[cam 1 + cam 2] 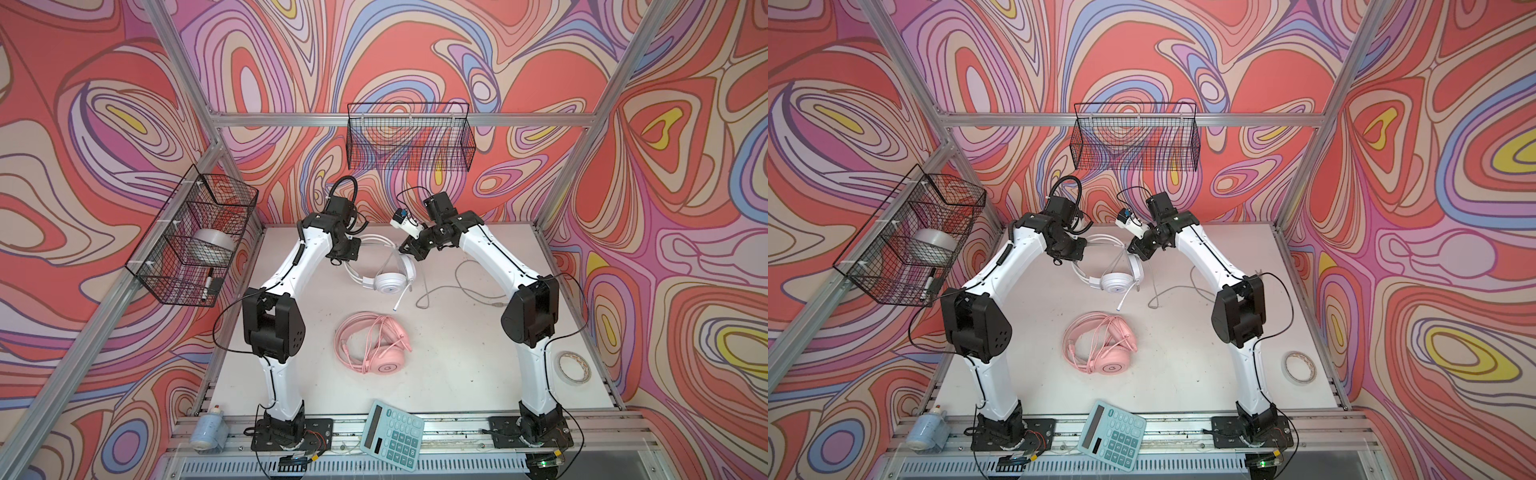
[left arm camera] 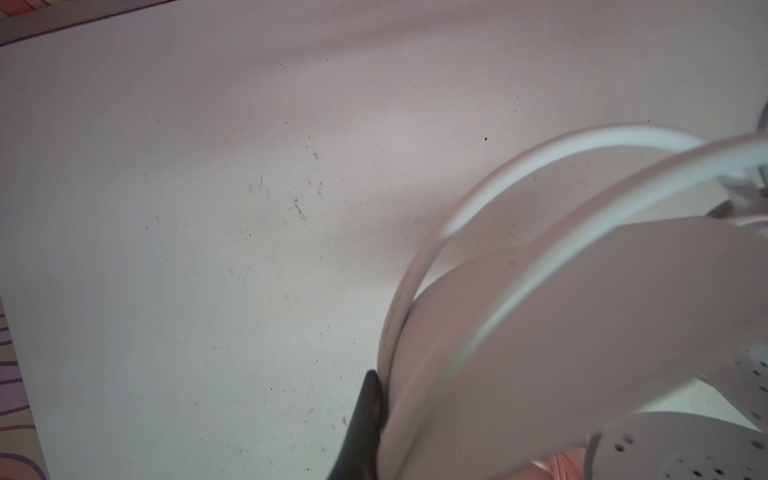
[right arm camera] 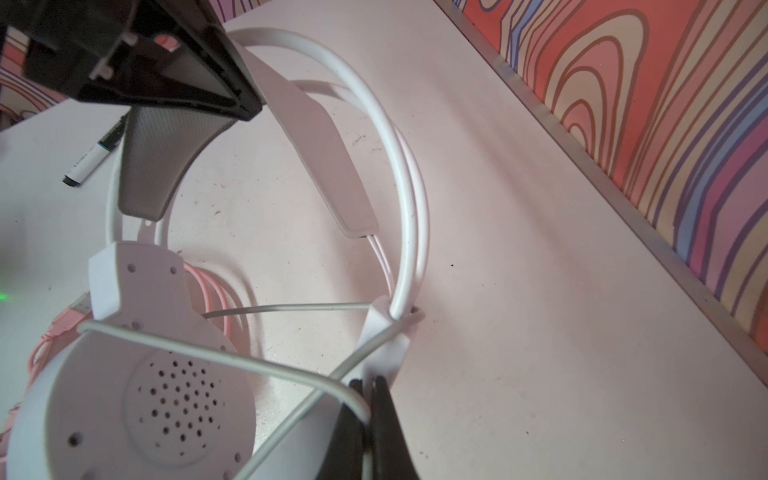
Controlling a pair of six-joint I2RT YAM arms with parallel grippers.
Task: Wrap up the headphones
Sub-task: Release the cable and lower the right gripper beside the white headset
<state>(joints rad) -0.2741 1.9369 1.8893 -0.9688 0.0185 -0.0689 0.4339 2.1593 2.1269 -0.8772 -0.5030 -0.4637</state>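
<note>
1. Both top views: the left fingers (image 1: 345,254) and right fingers (image 1: 406,248) hang over the white headset (image 1: 390,285) at the back-middle of the counter (image 1: 457,353). They're too small and dark from up here to see how they grip. The arms cover part of the headband too. Its grey cable (image 1: 459,279) snakes loose across the counter toward the right arm. The pink headset (image 1: 1112,365) lies nearer the front, well apart, with its cable bundled over it. Other stuff: a teal calculator (image 1: 392,436) on the front rail, a tape roll (image 1: 573,368) off to the right, and a black wire basket (image 1: 409,137) on the back wall.
2. Left wrist view: pretty blurry. Only one black finger (image 2: 365,424) shows, cut off at the frame edge and pressed right against the white headset's smooth headband (image 2: 540,332). The other finger is hidden behind the band. The counter looks matte and scuffed.
3. Right wrist view: the right fingers (image 3: 386,419) are pressed together, pinching the thin grey cable (image 3: 291,308), which loops over a perforated plastic ear cup (image 3: 166,399). The left fingers (image 3: 232,99) poke in from the corner, clamped on the headband's grey mesh-lined strap (image 3: 158,166). A marker (image 3: 89,160) lies on the counter behind, and pink cable (image 3: 212,291) peeks past the cup.
</note>
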